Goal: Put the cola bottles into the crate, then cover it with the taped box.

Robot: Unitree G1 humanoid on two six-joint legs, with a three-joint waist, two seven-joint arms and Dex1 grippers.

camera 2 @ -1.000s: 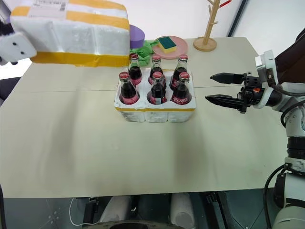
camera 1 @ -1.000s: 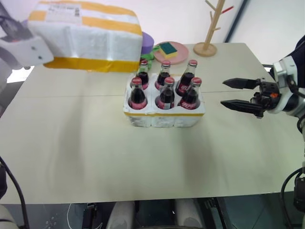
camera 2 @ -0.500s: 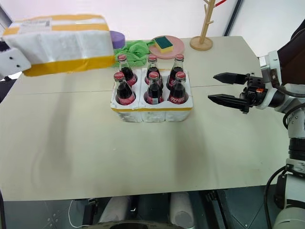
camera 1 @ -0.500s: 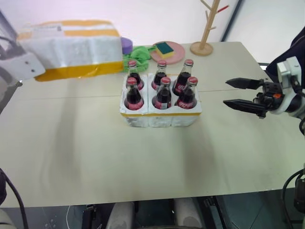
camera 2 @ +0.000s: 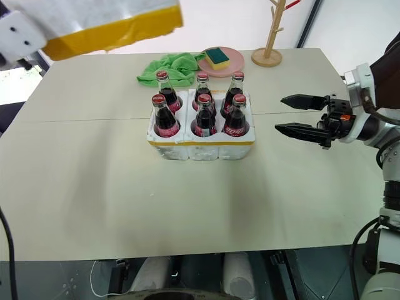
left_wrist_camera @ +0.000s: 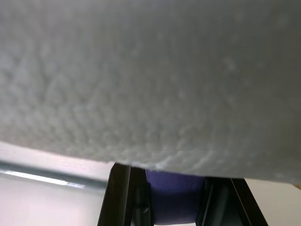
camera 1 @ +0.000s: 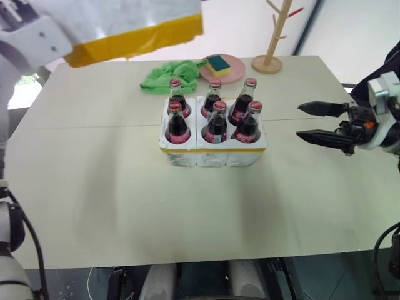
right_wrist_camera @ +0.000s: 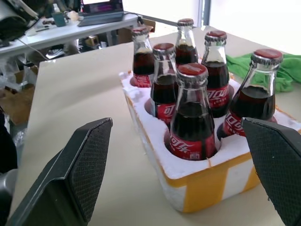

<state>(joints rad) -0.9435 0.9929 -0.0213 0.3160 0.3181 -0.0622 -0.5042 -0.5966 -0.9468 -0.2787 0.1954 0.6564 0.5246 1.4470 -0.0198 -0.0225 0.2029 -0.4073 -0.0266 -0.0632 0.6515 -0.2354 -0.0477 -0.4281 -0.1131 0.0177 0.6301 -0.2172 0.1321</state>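
Several cola bottles (camera 1: pixel 215 119) with red caps stand upright in the wells of the crate (camera 1: pixel 212 153), a low white foam tray with a yellow band, at the table's middle. The taped box (camera 1: pixel 125 25), white foam with a yellow stripe, hangs tilted high at the far left, above and behind the crate. My left gripper (left_wrist_camera: pixel 174 200) is shut on the box; its foam (left_wrist_camera: pixel 150 80) looms right over the black fingers (left_wrist_camera: pixel 123 197). My right gripper (camera 1: pixel 298 120) stands open to the right of the crate, pointing at it, with nothing between its fingers.
Behind the crate lie a green cloth (camera 1: pixel 165 75) and a pink plate (camera 1: pixel 232 67) bearing a yellow-green sponge (camera 1: pixel 217 62). A wooden peg stand (camera 1: pixel 270 62) rises at the far right of the table. Bare tabletop (camera 1: pixel 125 200) stretches in front of the crate.
The left arm has lifted the taped box higher and a little to the right, so it now runs off the picture's top edge. The right gripper has stayed put.
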